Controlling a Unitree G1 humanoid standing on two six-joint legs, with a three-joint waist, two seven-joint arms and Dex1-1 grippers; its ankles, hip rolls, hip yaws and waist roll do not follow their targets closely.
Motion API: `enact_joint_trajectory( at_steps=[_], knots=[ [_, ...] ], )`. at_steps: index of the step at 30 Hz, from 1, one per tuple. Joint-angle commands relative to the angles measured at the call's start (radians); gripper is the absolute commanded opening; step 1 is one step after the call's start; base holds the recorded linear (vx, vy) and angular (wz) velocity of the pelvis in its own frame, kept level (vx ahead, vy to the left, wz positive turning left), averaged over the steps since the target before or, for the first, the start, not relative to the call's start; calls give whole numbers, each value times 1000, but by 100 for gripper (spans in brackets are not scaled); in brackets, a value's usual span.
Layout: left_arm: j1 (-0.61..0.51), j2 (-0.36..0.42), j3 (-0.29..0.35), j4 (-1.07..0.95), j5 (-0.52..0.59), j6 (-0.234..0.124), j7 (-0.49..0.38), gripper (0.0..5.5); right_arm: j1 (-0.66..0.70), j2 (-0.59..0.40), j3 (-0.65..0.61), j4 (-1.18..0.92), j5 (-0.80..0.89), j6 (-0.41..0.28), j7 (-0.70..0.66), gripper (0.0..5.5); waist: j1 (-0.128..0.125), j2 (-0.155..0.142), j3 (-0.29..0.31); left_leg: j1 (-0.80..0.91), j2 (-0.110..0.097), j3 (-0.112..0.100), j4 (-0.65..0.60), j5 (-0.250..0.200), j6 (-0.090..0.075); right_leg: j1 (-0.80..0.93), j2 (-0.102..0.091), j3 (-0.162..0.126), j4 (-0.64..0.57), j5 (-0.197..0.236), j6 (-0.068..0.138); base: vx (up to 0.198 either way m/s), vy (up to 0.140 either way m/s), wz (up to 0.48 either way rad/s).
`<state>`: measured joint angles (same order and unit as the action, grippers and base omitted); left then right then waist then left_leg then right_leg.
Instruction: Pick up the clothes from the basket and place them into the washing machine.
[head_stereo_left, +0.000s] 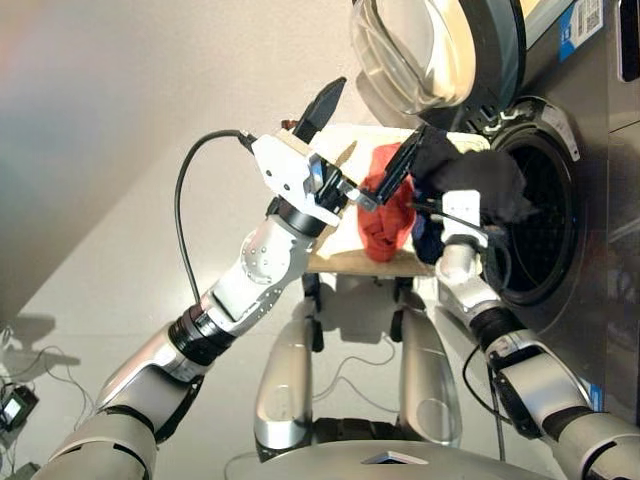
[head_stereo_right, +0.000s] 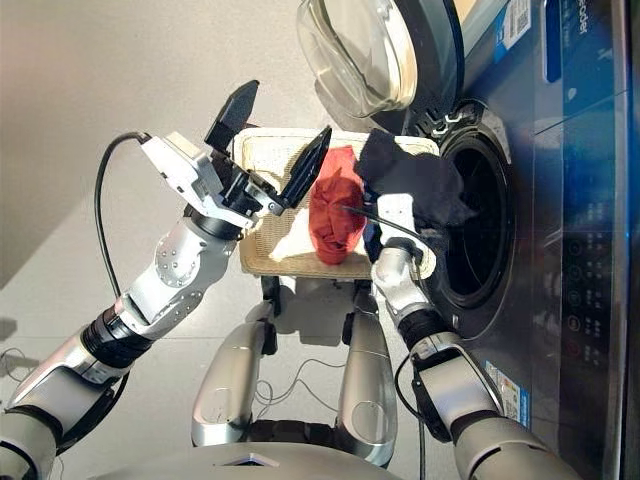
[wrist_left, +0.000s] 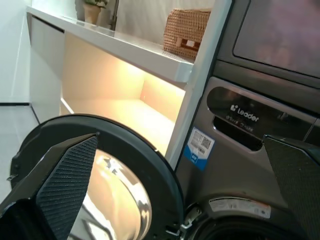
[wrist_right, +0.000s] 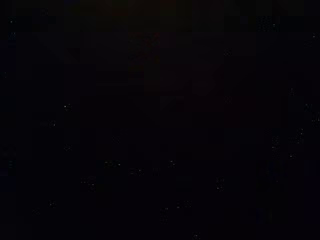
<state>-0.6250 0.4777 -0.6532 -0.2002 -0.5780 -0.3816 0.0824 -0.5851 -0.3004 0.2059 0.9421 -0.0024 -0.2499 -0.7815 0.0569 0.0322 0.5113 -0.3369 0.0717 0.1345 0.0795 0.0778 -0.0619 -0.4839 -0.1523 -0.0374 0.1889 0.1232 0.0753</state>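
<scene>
The cream basket (head_stereo_left: 345, 262) sits in front of the washing machine (head_stereo_left: 590, 200), whose drum opening (head_stereo_left: 540, 225) faces it with the glass door (head_stereo_left: 420, 50) swung open above. An orange-red garment (head_stereo_left: 388, 215) lies in the basket, with a navy blue one (head_stereo_left: 425, 245) at its right edge. My left gripper (head_stereo_left: 362, 140) hangs open and empty above the basket. The black garment (head_stereo_left: 470, 175) is lifted at the drum's rim, wrapped over my right gripper, which is shut on it and hidden. The right wrist view is dark.
A dark flat-fronted appliance panel (wrist_left: 280, 30) is stacked above the machine. Beside it a lit white shelf (wrist_left: 125, 50) carries a woven box (wrist_left: 186, 32). A black cable (head_stereo_left: 185, 200) loops off my left arm. Loose wires (head_stereo_left: 20, 400) lie on the floor at the left.
</scene>
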Motion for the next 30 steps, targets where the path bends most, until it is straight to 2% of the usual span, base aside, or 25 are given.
enact_joint_trajectory(
  at_steps=[1,6,10,18,25,30],
  knots=[
    [-8,-27,-16,-95,-28,-63,-1,550,-59,-32,-69,34,67,-35,-103,0,23,12,-54,-85,-14,-39,91,-35,2,17,-45,31,28,-42,95,0,0,0],
    [-16,-49,-32,-76,-48,-47,-2,550,-117,-115,-140,190,171,-6,-128,0,35,22,-45,-121,-18,-54,125,-47,4,-9,-44,30,61,-58,91,-3,0,44],
    [-16,-62,-36,-64,-56,-40,2,550,-153,-195,-156,247,223,15,-121,0,43,30,-25,-173,-23,-62,171,-58,3,-52,-44,33,103,-69,88,0,0,0],
    [-8,-89,-47,-44,-62,-30,17,550,-246,-366,-143,360,291,43,-79,0,66,63,4,-327,-32,-73,281,-85,5,-199,-44,46,215,-96,79,-26,-6,86],
    [7,-83,-43,-37,-41,-26,34,550,-330,-510,-150,387,362,39,-87,0,65,78,9,-480,-24,-71,396,-120,1,-355,-46,64,328,-125,75,-11,1,52],
    [15,-74,-25,-41,-47,-19,56,550,-385,-587,-173,404,467,15,-98,0,60,77,9,-535,-17,-66,434,-136,-1,-416,-48,71,369,-139,70,0,0,0]
  ],
)
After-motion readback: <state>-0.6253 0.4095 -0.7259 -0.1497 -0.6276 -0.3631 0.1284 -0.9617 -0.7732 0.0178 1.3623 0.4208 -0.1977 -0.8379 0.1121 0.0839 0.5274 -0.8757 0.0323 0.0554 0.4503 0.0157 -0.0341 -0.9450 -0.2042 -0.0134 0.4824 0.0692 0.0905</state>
